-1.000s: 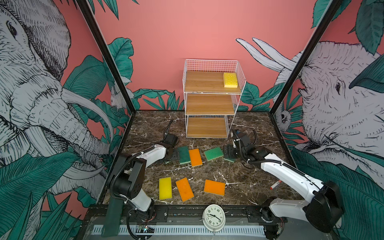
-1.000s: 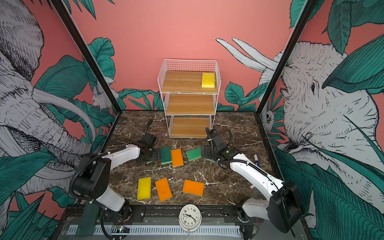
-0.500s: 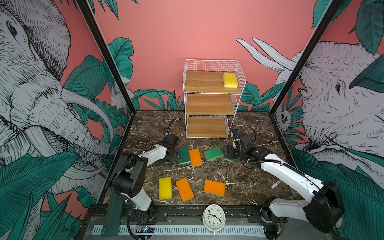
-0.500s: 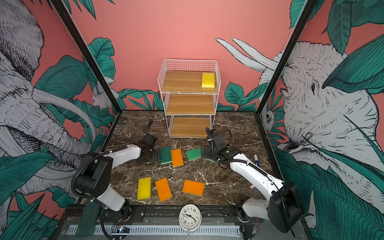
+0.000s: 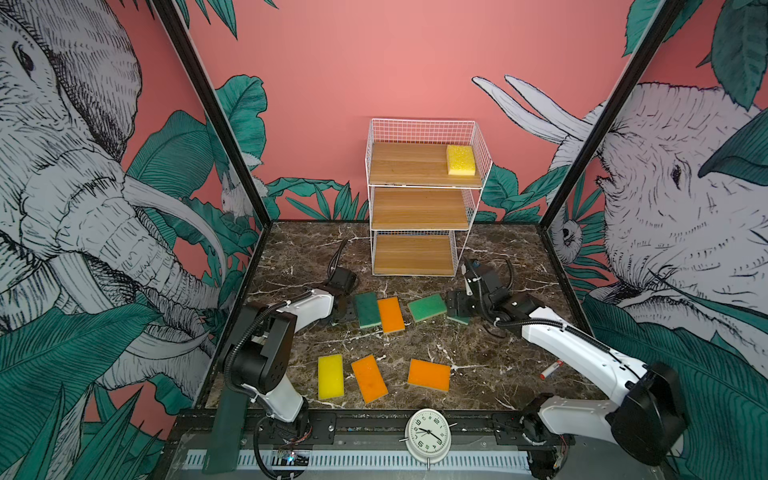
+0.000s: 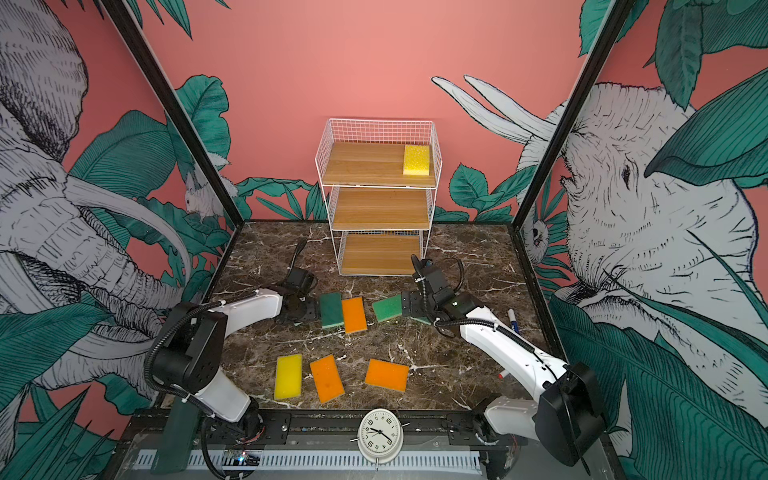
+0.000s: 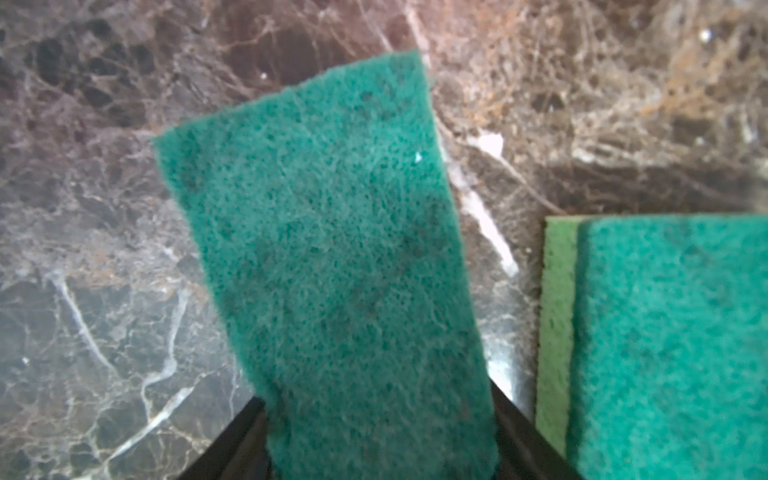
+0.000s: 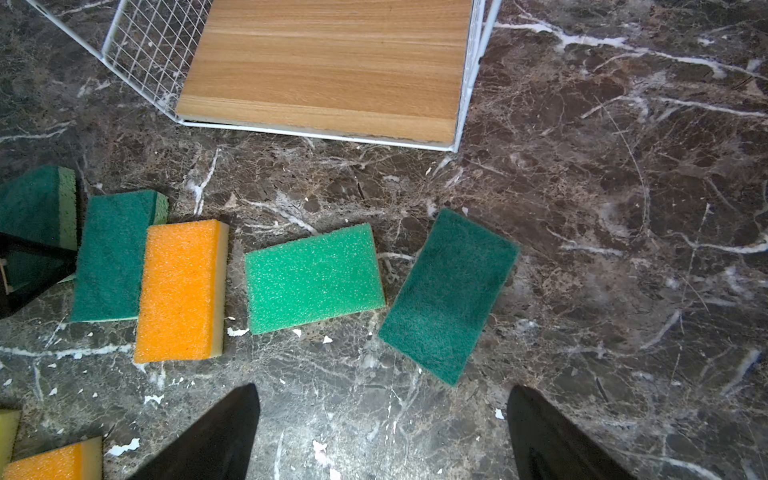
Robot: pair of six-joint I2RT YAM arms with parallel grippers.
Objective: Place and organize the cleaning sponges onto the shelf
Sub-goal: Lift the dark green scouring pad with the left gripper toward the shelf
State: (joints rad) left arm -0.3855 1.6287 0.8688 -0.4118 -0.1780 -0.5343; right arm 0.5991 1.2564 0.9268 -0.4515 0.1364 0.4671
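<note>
In the left wrist view my left gripper [image 7: 378, 405] is shut on a dark green sponge [image 7: 332, 232], one finger against each long side. It lies on the marble next to another green sponge [image 5: 368, 309] and an orange one [image 5: 390, 314]. My right gripper [image 8: 382, 399] stands open just above the table, short of a dark green sponge [image 8: 449, 295] and beside a lighter green one [image 8: 313, 278]. Near the front lie a yellow sponge [image 5: 330, 376] and two orange ones [image 5: 369, 378] [image 5: 429, 375]. The shelf [image 5: 415, 208] stands at the back with a yellow sponge [image 5: 460, 160] on its top board.
A red-and-white marker [image 5: 551, 369] lies on the table beside the right arm. A white clock [image 5: 428, 434] sits on the front rail. Black frame posts and mural walls close in both sides of the marble table [image 5: 498, 340].
My left gripper's jaws have closed in on the green sponge. The right gripper has stayed open and neither arm has visibly moved.
</note>
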